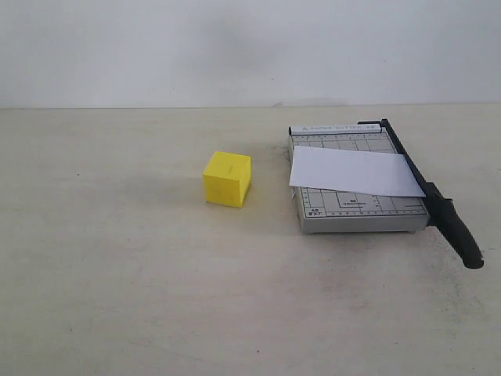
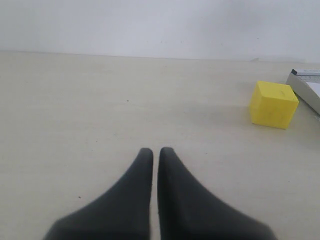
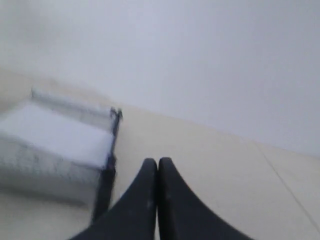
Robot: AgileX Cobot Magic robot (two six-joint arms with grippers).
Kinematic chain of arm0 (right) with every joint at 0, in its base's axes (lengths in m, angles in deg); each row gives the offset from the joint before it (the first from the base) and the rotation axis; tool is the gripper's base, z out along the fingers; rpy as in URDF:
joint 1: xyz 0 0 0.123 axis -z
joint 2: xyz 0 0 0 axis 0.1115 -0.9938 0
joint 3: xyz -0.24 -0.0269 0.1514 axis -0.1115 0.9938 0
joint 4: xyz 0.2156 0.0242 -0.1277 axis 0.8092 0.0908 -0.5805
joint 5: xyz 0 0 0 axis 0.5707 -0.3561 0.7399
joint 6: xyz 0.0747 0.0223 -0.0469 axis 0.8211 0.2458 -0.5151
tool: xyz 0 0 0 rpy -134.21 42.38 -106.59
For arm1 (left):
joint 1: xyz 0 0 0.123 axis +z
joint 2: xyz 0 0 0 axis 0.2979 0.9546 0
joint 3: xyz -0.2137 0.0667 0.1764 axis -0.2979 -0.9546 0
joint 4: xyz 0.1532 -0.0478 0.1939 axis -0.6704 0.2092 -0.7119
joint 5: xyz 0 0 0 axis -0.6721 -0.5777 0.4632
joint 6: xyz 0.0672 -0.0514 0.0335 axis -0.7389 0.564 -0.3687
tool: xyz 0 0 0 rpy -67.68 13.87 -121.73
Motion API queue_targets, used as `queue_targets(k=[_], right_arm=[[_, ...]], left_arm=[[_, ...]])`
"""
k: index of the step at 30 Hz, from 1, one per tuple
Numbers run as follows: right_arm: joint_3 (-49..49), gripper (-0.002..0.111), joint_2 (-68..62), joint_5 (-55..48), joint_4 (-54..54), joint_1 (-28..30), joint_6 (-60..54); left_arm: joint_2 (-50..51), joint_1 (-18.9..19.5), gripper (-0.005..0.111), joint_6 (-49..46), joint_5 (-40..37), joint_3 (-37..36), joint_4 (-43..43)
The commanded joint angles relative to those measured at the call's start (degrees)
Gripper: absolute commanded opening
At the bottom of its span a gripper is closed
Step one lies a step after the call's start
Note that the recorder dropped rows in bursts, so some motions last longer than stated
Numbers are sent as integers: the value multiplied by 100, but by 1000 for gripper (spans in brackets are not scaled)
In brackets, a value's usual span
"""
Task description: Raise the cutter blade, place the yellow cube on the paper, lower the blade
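Note:
The yellow cube [image 1: 227, 178] rests on the table, left of the grey gridded board [image 1: 356, 210]. The white paper [image 1: 354, 172] lies across the board. The cutter blade [image 1: 427, 192] lies flat along the board's right edge, its thick black handle [image 1: 460, 233] sticking out toward the front. Neither gripper shows in the exterior view. In the left wrist view my left gripper [image 2: 155, 150] is shut and empty over bare table, the cube [image 2: 272, 104] well off to one side. My right gripper [image 3: 158, 161] is shut and empty, beside the blurred board, paper [image 3: 55, 132] and blade [image 3: 107, 175].
A pale wall [image 1: 250, 47] closes off the back of the beige table [image 1: 117, 274]. A corner of the grey board [image 2: 306, 86] shows at the edge of the left wrist view.

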Motion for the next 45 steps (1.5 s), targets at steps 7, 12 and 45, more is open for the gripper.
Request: queue_targets(k=[7, 12, 45], right_arm=[[-9, 0, 25, 2581, 2323, -2, 3218], [-91, 0, 25, 4221, 3111, -2, 2925], [-3046, 55, -7693, 293, 4709, -41, -2298]], left_arm=[[-18, -32, 4, 26, 93, 23, -10], [-18, -32, 4, 26, 93, 23, -10], [-18, -32, 4, 26, 93, 23, -22]])
